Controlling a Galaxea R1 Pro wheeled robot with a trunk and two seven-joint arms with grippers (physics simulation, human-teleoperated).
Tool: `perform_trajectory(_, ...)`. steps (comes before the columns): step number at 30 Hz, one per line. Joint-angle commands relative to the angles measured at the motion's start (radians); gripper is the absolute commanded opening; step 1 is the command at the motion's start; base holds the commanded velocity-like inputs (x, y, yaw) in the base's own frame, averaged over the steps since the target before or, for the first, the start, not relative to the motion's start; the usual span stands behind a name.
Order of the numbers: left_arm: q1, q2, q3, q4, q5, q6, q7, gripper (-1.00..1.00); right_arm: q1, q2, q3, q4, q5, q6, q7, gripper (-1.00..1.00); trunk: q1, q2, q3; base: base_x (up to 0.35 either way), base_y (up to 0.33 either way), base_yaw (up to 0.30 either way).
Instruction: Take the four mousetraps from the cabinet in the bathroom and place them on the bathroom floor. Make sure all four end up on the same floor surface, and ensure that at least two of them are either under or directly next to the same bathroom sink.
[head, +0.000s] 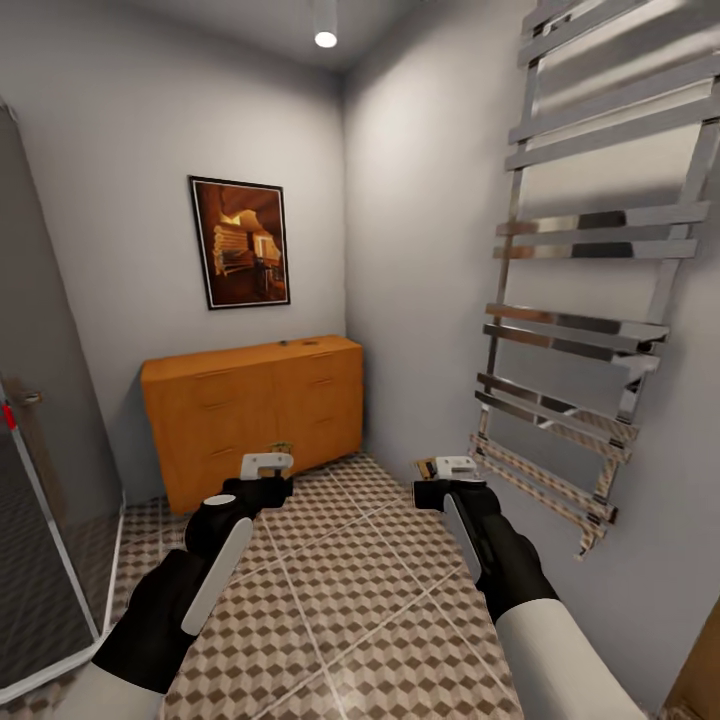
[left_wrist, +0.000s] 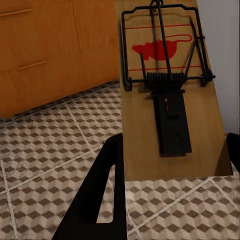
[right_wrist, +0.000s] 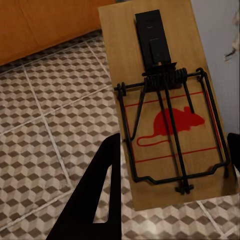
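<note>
So each gripper, left (head: 268, 464) and right (head: 455, 467), has its fingers clamped on a mousetrap (left_wrist: 167, 95) (right_wrist: 162, 107) above the floor (head: 340, 580). Neither trap is down yet; I'd carry both level to the sink and lower them flat before letting go.

Open tiled floor (head: 350, 590) ahead; cabinet (head: 255, 415) and towel rail (head: 580, 300) flank it

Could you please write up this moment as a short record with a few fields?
Place: bathroom, patterned tile floor
Left gripper: shut on a mousetrap
Right gripper: shut on a second mousetrap
Cabinet: ahead against the back wall, doors and drawers closed
Cabinet top: small items, too small to identify
Right wall: chrome towel rail
Back wall: framed picture
</note>
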Motion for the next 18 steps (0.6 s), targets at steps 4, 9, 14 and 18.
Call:
perform_trajectory(4,-0.001,0.001,-0.002,0.004,0.010,0.001,0.010,-1.00,-0.001,0.000,0.002,0.000,-0.003,0.003,-0.006,-1.00,0.000,-0.001,0.001,0.000,0.000,-0.273)
perform_trajectory(9,-0.001,0.001,-0.004,0.069,0.008,-0.004,-0.024,-1.00,-0.001,-0.001,0.001,0.028,-0.002,0.001,-0.012,-1.00,0.000,-0.001,0.004,0.000,0.000,-0.273)
perform_trajectory(14,-0.001,-0.001,-0.005,0.207,-0.002,-0.082,-0.136,-1.00,-0.001,-0.016,0.000,0.063,-0.003,-0.002,-0.015,-1.00,0.000,-0.001,0.006,0.000,0.000,-0.273)
perform_trajectory(18,-0.002,-0.002,-0.006,0.271,-0.010,-0.171,-0.215,-1.00,-0.001,-0.072,-0.001,0.099,-0.003,-0.002,-0.014,-1.00,0.000,-0.001,0.009,0.000,0.000,-0.273)
